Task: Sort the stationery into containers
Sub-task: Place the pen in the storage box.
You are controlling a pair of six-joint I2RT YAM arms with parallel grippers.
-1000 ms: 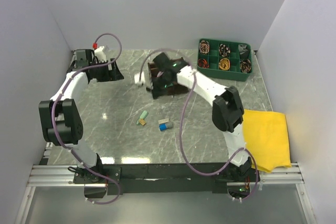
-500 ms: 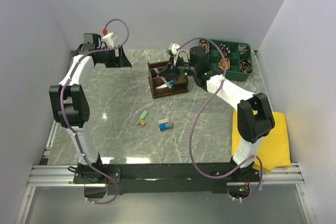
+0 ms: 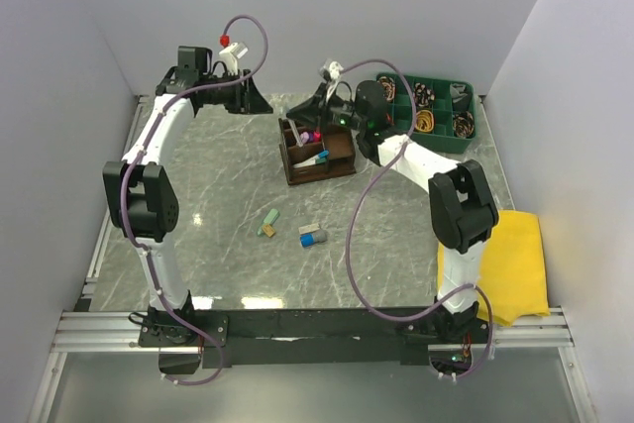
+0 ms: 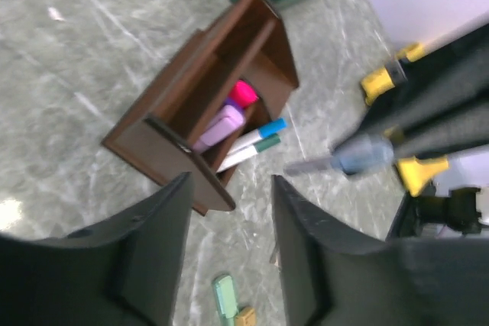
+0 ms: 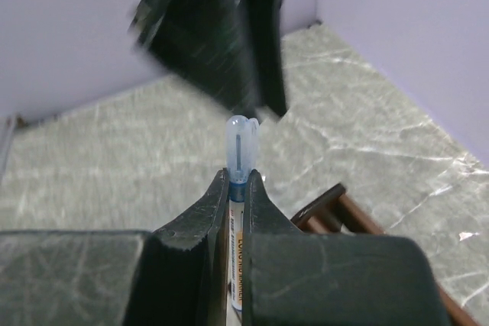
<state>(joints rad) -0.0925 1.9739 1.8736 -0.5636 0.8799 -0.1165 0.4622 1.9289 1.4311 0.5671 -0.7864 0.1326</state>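
The right gripper (image 5: 238, 185) has its jaws pressed on a thin pen (image 5: 241, 146), pinching the barrel just below a translucent pale-blue cap that stands up past the fingertips. There is dark print along the white barrel, but it is too blurred and too hidden to read.

In the overhead view this gripper (image 3: 322, 106) hangs over the far end of the dark brown wooden organiser (image 3: 332, 158), which stands on the marble bench (image 3: 218, 185). The left gripper (image 4: 231, 188) is raised at the back left with its jaws spread and nothing between them.

Its camera looks down into the organiser (image 4: 164, 139). One compartment holds a pink highlighter (image 4: 244, 93) and a purple highlighter (image 4: 218, 127), and another holds two thin pens, one blue-capped (image 4: 260, 133) and one teal-tipped (image 4: 250, 151).

On the bench nearer the arm bases lie a green and tan eraser piece (image 3: 268, 223) and a blue-grey piece (image 3: 313, 236), apart from each other. A green tray (image 3: 426, 134) of coiled cables sits at the back right. A yellow cloth (image 3: 505, 264) lies on the right.
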